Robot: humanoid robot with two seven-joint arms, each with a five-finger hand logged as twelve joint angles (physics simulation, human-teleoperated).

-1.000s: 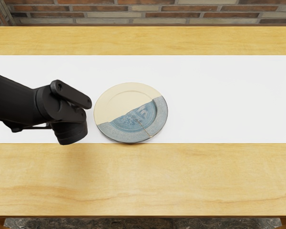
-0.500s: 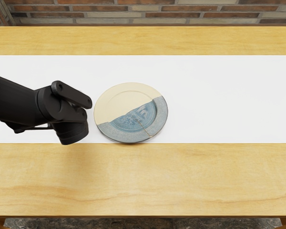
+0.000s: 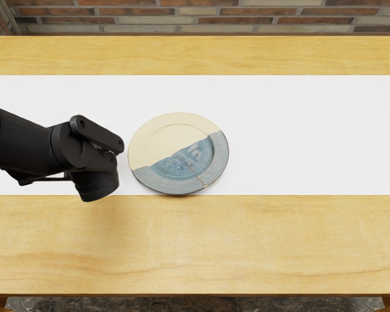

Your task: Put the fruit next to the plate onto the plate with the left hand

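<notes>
A round plate, half cream and half blue-grey, lies on the white runner near the table's middle, with nothing on it. My black left hand comes in from the left edge and hovers low just left of the plate, a small gap from its rim. No fruit shows anywhere; whatever lies under the hand is hidden by it. The right arm is out of view.
The white runner crosses the wooden table from side to side. A brick wall stands behind the table's far edge.
The left hand has sunk slightly, toward the near edge of the runner, staying just left of the plate. The plate has not moved.
</notes>
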